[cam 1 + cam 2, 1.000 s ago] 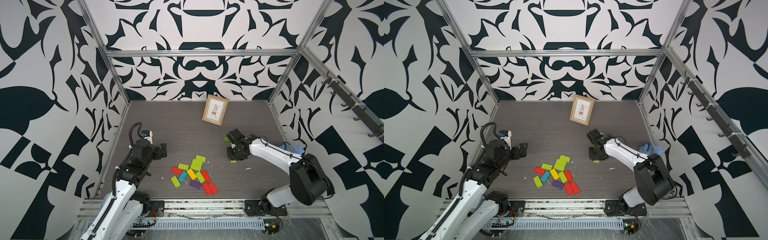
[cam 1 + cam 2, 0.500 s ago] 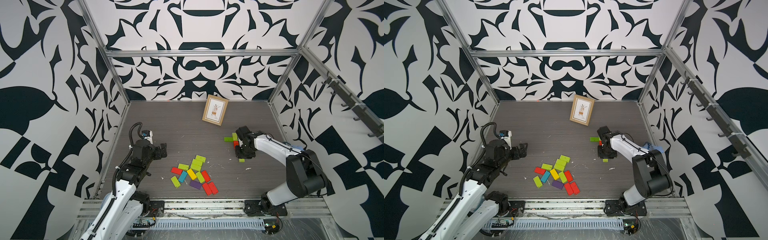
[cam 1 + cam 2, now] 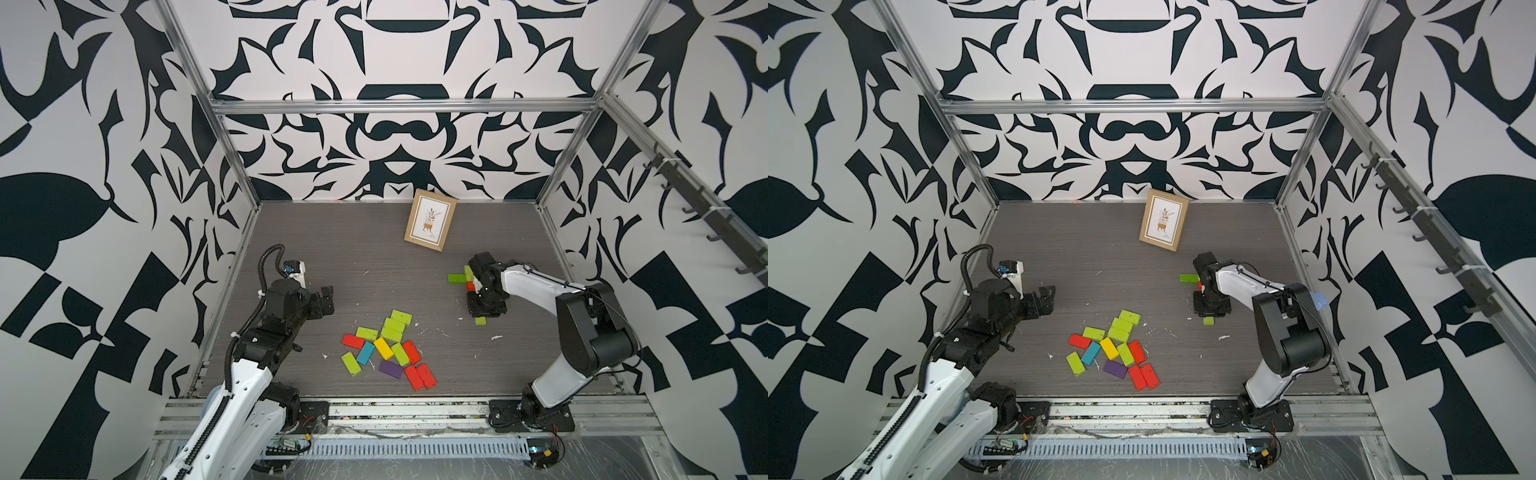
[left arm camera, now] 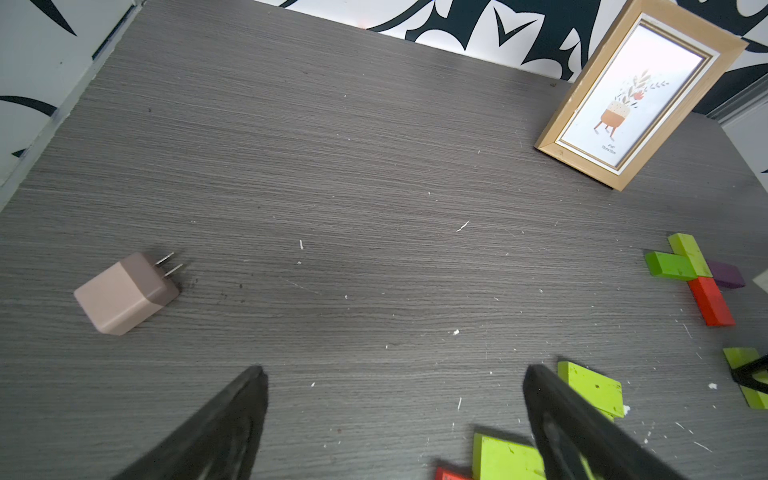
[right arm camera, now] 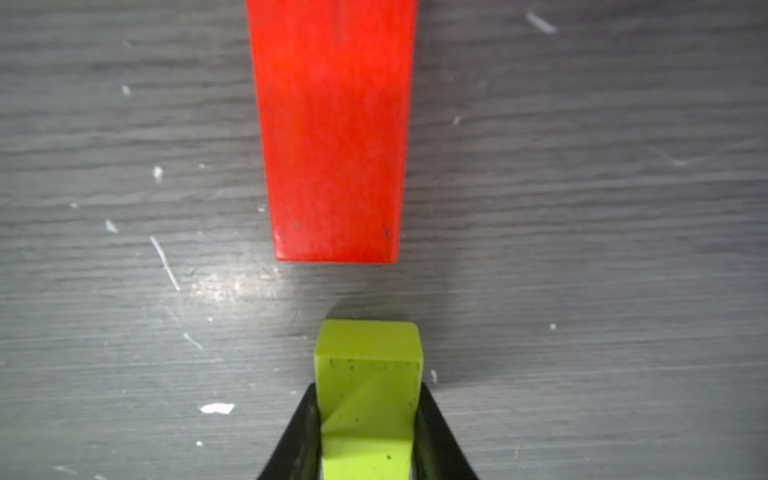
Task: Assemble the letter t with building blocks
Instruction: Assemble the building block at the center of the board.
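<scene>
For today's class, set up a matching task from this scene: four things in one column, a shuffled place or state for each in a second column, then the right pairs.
Things
1. left gripper
2. right gripper
3. frame
4. charger

States
A. stands near the far edge of the table
B. jaws shut on a lime block
C. lies flat, prongs showing
D. jaws open, holding nothing

Pairs: 1-D, 2-B, 3-A, 4-C
</scene>
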Robot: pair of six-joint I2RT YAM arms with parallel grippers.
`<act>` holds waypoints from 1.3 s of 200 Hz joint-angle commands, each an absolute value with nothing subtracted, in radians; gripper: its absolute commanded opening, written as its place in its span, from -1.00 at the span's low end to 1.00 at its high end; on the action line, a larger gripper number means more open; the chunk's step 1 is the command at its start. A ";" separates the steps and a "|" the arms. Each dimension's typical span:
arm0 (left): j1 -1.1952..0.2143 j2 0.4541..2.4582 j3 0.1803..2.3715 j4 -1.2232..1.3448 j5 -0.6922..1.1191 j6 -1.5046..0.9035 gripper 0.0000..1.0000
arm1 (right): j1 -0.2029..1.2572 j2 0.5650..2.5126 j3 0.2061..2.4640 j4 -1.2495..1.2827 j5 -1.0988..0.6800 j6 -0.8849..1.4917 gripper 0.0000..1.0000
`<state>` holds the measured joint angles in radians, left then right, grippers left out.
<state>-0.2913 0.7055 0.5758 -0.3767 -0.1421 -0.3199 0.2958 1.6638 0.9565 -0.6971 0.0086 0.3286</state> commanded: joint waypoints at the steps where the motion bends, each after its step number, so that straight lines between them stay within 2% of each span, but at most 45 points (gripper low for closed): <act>1: -0.291 0.702 0.587 -0.359 -0.140 -0.318 0.99 | 0.293 1.668 0.997 -0.687 0.000 0.315 -0.43; 260: -0.291 0.704 0.586 -0.365 -0.150 -0.320 1.00 | 0.285 1.749 1.022 -0.637 -0.015 0.328 -0.34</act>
